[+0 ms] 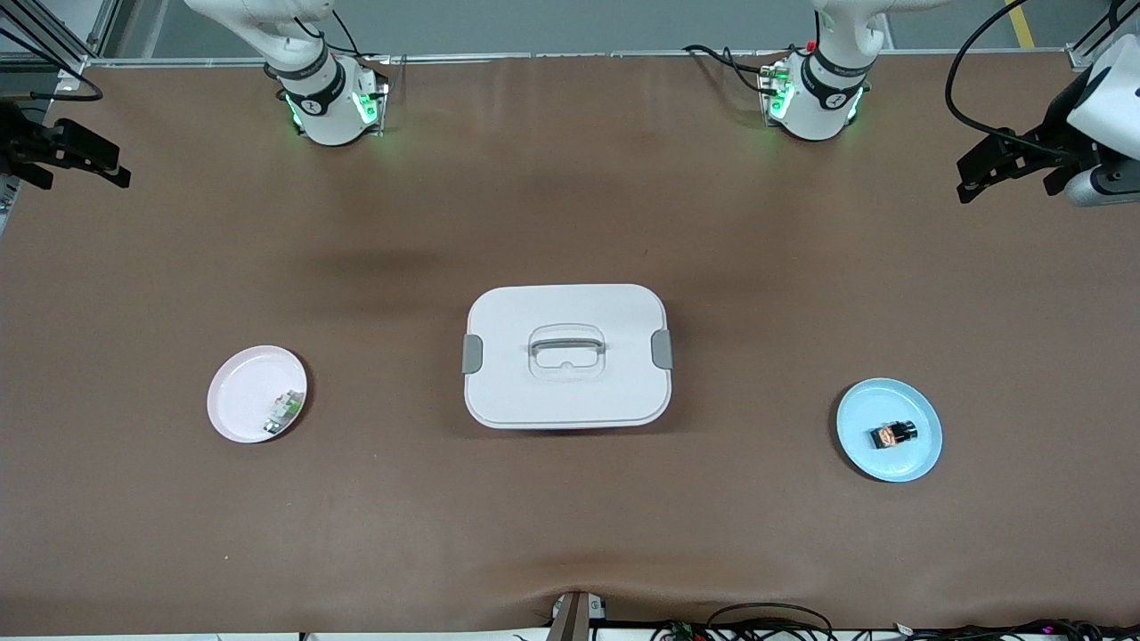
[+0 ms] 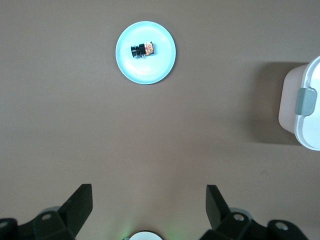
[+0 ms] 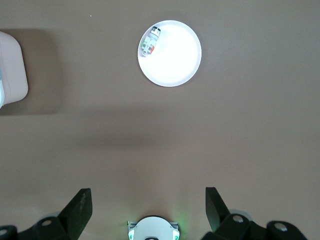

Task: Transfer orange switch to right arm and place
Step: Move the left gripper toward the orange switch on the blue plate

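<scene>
The brown table [image 1: 570, 534] spreads wide under both arms, bare over most of its surface. At its middle sits a white lidded box [image 1: 567, 356], rounded at the corners, with a grey clasp on each short side and a recessed handle [image 1: 566, 340] in the lid; an edge of it shows in each wrist view as well.

Toward the left arm's end of the table lies a light blue plate [image 1: 889, 430], a little nearer to the front camera than the box and well apart from it. Toward the right arm's end lies a pale pink plate [image 1: 256, 393], also well apart from the box.

The left gripper [image 1: 997, 165] hangs high over the table's edge at the left arm's end, well clear of the blue plate. Its two dark fingers [image 2: 80, 202] stand spread wide apart with only bare table showing between them, so it grips nothing. The right gripper [image 1: 80, 156] hangs over the edge at the right arm's end, its fingers [image 3: 80, 205] just as widely parted and likewise with nothing held. Neither is close to any object.

The orange switch [image 1: 893, 434] lies on the blue plate, near its middle, a tiny black blocky part with its orange face showing, untouched by either gripper.

On the pink plate, close to the rim on the side toward the box, rests a small greenish-white part [image 1: 283, 412]
</scene>
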`<state>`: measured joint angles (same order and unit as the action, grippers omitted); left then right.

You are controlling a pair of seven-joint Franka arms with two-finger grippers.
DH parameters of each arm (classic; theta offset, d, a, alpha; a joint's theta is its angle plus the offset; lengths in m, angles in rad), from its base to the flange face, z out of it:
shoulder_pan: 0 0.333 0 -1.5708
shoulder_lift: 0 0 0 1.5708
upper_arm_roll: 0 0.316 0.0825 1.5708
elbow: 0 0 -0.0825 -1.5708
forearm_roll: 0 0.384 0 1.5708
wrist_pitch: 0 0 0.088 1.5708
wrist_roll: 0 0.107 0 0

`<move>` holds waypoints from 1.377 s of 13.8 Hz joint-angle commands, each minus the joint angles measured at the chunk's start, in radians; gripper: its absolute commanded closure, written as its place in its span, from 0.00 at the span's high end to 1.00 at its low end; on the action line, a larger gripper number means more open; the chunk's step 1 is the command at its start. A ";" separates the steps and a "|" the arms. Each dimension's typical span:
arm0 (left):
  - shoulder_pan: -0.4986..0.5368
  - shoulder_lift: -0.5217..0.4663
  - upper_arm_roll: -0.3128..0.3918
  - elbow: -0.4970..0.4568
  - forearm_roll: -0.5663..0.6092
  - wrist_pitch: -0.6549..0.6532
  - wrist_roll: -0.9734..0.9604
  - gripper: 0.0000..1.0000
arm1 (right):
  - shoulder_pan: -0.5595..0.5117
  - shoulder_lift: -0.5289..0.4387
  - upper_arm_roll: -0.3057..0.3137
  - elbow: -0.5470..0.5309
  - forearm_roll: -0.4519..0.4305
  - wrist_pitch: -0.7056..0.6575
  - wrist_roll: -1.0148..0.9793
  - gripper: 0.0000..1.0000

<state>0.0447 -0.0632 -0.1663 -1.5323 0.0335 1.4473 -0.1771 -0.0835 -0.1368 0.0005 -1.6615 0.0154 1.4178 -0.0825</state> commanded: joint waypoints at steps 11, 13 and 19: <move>0.009 0.114 0.010 -0.006 0.019 0.037 -0.013 1.00 | -0.015 0.005 0.010 0.019 -0.014 -0.014 0.012 1.00; 0.021 0.108 0.011 -0.099 0.019 0.141 -0.034 1.00 | -0.015 0.005 0.010 0.017 -0.014 -0.014 0.012 1.00; 0.021 0.109 0.008 -0.365 0.019 0.485 -0.197 1.00 | -0.015 0.005 0.010 0.017 -0.014 -0.014 0.012 1.00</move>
<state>0.0626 0.0756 -0.1533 -1.8023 0.0349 1.8318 -0.3019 -0.0837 -0.1368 -0.0003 -1.6607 0.0153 1.4177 -0.0824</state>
